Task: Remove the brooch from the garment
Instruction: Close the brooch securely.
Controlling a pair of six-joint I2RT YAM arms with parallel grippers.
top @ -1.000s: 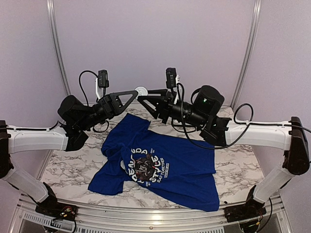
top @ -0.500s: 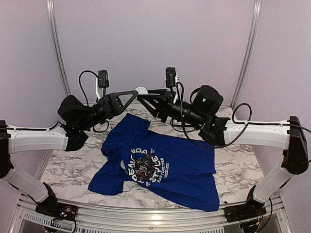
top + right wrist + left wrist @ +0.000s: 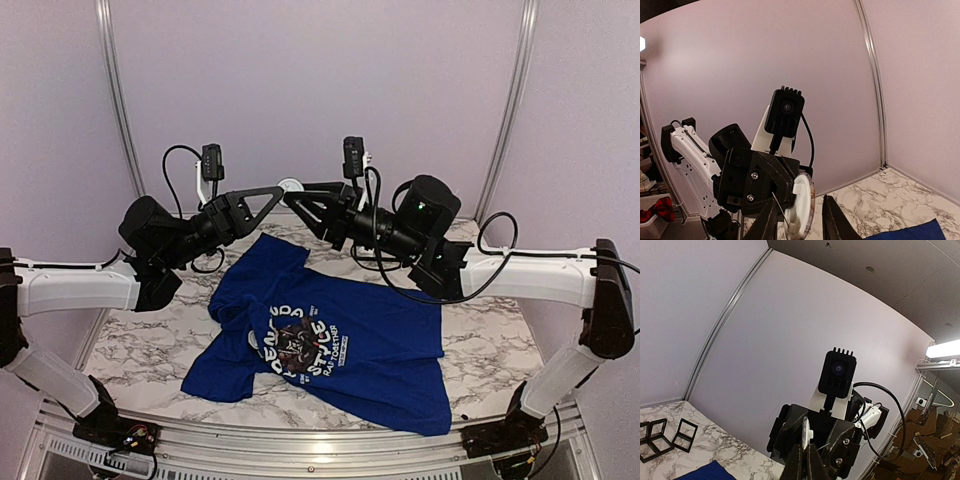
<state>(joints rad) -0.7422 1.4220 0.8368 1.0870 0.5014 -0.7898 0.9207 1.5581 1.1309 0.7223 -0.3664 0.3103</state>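
Small white round disc brooch (image 3: 290,186), off the royal-blue panda-print T-shirt (image 3: 360,350) lying on the marble table (image 3: 150,350) below, clamped in the left gripper (image 3: 803,462), right gripper (image 3: 799,217) jaws parted astride it: the right should seat squarely before the left lets go.

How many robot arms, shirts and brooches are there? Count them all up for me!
Robot arms: 2
Blue shirt: 1
White brooch: 1
Total: 4
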